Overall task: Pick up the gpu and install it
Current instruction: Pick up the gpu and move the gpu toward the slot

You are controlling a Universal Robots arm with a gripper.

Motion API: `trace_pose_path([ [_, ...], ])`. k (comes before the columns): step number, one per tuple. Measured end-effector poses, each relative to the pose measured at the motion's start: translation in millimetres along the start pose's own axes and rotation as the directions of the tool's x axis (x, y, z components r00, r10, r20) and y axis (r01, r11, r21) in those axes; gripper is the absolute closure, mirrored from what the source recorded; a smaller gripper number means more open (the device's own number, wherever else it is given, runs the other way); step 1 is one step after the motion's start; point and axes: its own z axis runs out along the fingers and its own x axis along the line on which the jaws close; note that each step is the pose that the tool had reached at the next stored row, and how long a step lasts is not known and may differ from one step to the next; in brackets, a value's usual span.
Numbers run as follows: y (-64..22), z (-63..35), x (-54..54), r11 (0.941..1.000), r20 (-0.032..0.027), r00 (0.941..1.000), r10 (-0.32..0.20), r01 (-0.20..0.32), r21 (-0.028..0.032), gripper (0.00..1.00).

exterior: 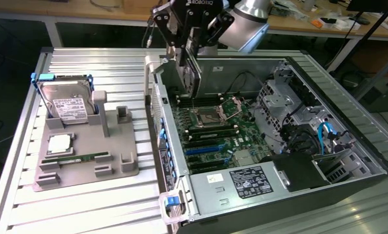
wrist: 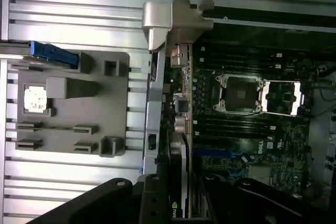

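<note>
In the exterior view, the gpu (exterior: 194,83) is gripped upright at its top edge by the partly closed pincer (exterior: 186,54) and hangs above the motherboard (exterior: 210,131), with the arm's (exterior: 246,22) wrist pointed straight down. In the wrist view, the gpu (wrist: 177,187) is seen edge-on over the motherboard's port edge. It is judged best held vertical and parallel to the blue slot (wrist: 215,152) on the motherboard.

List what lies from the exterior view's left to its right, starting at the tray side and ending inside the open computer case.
Silver rectangular hard drive with white label → small grey plastic upright block → thin silver-and-black gpu card → black rectangular label with white print → curved blue cable.
</note>
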Motion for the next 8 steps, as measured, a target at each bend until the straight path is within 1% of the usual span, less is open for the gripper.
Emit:
trace_pose_path([
  [1,-0.9,0.1,-12.6,1.0,0.0,1.0,0.0,0.0,-0.0001,0.72],
  [4,-1.7,0.1,-23.8,1.0,0.0,1.0,0.0,0.0,0.0,0.72],
  [8,-2.5,0.2,-35.9,1.0,0.0,1.0,0.0,0.0,0.0,0.72],
])
